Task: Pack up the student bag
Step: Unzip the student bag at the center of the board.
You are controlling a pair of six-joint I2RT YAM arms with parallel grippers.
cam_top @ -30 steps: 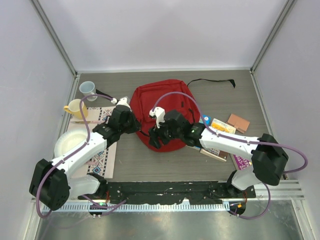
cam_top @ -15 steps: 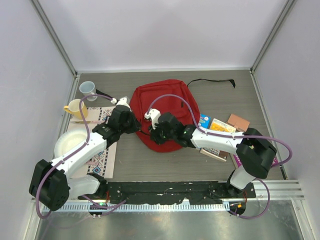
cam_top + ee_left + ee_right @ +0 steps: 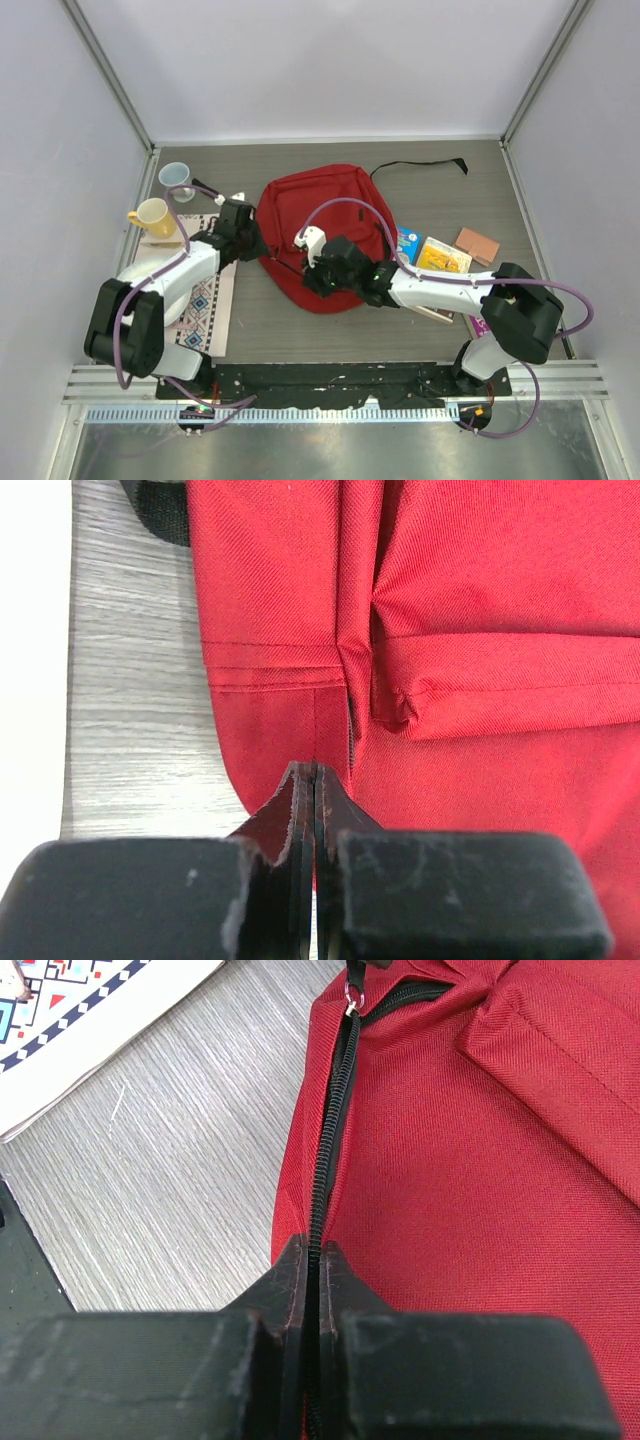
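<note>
The red bag (image 3: 330,215) lies flat in the middle of the worktop (image 3: 270,330), its black strap trailing toward the far right. The left hand (image 3: 312,775) is at the bag's left edge, its jaws pressed together and pinching the zipper's pull tab. The right hand (image 3: 312,1250) is at the bag's near left edge, its jaws clamped on the black zipper (image 3: 335,1090), whose track runs straight in between them. Books (image 3: 440,255) lie just right of the bag. A patterned mat (image 3: 205,300), a yellow mug (image 3: 152,215) and a clear cup (image 3: 177,177) are to its left.
</note>
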